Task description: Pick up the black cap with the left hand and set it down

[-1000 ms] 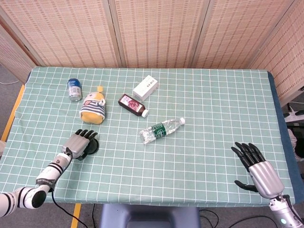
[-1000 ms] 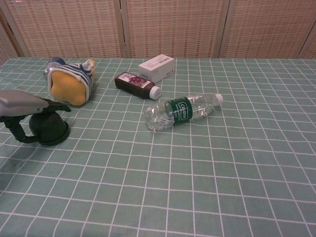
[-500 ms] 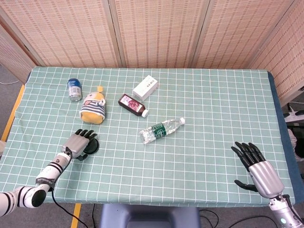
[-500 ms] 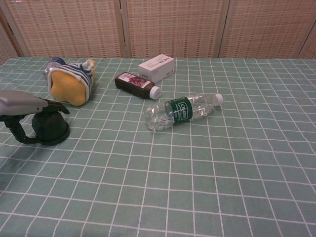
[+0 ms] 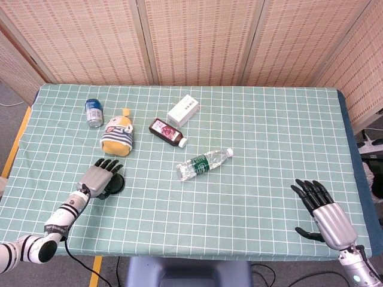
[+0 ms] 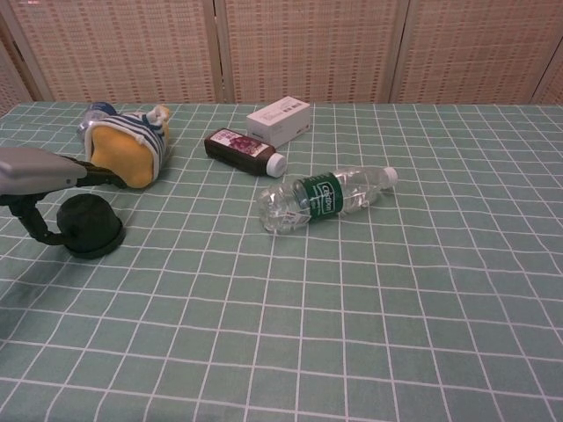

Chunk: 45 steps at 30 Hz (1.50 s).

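Note:
The black cap (image 6: 91, 227) sits flat on the green checked tablecloth at the near left; the head view shows its edge (image 5: 116, 186) under my left hand (image 5: 99, 175). From the chest view, the left hand (image 6: 42, 170) hovers above the cap with its fingers stretched out and clear of the cap's top. Its thumb curls down beside the cap's left rim; contact there cannot be told. My right hand (image 5: 326, 214) lies at the near right corner, fingers spread, holding nothing.
Behind the cap lies a striped yellow plush toy (image 5: 117, 136), with a blue can (image 5: 93, 112) further back. A brown bottle (image 5: 166, 132), a white box (image 5: 183, 111) and a clear water bottle (image 5: 203, 162) lie mid-table. The table's left edge is close to the left arm.
The left hand's fingers have risen off the top of the cap. The cap has stayed where it was, and the right hand has not moved.

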{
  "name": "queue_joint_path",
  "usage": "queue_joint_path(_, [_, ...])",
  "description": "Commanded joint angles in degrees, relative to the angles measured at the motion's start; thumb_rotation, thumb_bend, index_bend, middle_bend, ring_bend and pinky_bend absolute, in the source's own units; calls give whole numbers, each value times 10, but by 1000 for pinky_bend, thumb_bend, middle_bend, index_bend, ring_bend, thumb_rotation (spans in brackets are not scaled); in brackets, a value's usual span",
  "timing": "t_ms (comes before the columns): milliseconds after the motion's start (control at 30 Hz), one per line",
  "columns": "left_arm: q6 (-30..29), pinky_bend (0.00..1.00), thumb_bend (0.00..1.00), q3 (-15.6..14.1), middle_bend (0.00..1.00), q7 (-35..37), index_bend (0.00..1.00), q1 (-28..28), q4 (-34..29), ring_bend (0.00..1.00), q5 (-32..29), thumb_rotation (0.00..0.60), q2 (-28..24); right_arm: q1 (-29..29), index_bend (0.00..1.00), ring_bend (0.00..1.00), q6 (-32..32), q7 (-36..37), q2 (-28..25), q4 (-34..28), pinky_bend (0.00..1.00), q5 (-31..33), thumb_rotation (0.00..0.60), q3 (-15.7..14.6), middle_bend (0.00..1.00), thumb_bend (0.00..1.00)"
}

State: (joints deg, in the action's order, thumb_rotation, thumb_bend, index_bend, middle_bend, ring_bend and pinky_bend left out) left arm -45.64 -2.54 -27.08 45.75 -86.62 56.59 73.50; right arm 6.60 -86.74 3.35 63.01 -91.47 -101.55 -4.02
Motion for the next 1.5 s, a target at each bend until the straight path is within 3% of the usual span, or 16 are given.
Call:
queue_joint_path(33, [-9, 114, 334, -1, 221, -2, 125, -4, 7, 75, 13, 600, 6, 0, 0, 0, 1, -1, 0, 0, 0, 0, 600, 0, 0, 0])
queue_joint_path(267, [-29, 141, 354, 3, 462, 3, 442, -14, 18, 233, 36, 600, 17, 2, 0, 0, 8, 2, -2, -2, 0, 3, 600, -2, 0, 0])
queue_joint_path(400, [-35, 125, 365, 7, 492, 11, 494, -19, 16, 256, 48, 600, 14, 2, 0, 0, 8, 2, -3, -3, 0, 3, 600, -2, 0, 0])
queue_joint_path(633, [-51, 122, 363, 20, 506, 22, 518, -23, -29, 262, 68, 600, -22, 2, 0, 0, 9, 2, -1, -3, 0, 3, 600, -2, 0, 0])
queue_joint_path(833, [-48, 134, 363, 29, 522, 29, 519, -30, -61, 297, 33, 600, -67, -1, 0, 0, 1, 0, -4, -4, 0, 2, 600, 0, 0, 0])
queue_joint_path(1033, [-11, 130, 365, 25, 522, 50, 520, -31, -27, 297, 12, 600, -59, 0, 0, 0, 4, 0, -2, -4, 0, 0, 600, -3, 0, 0])
queue_joint_path(1233, [-18, 131, 362, 33, 517, 65, 521, -34, -12, 297, 27, 600, -51, -1, 0, 0, 1, 2, -4, -6, 0, -1, 600, -3, 0, 0])
queue_joint_path(1400, [-9, 133, 361, 32, 514, 59, 521, -36, 10, 295, 3, 600, -47, 0, 0, 0, 3, 3, -5, -5, 0, -1, 600, -3, 0, 0])
queue_joint_path(1467, [-4, 133, 363, 28, 485, 51, 475, -37, 22, 288, -7, 600, -43, 0, 0, 0, 3, 3, -5, -5, 0, -1, 600, -3, 0, 0])
queue_joint_path(1500, [3, 132, 363, 24, 415, 44, 406, -36, 30, 269, -16, 600, -40, -1, 0, 0, 2, 3, -5, -5, 0, -2, 600, -3, 0, 0])
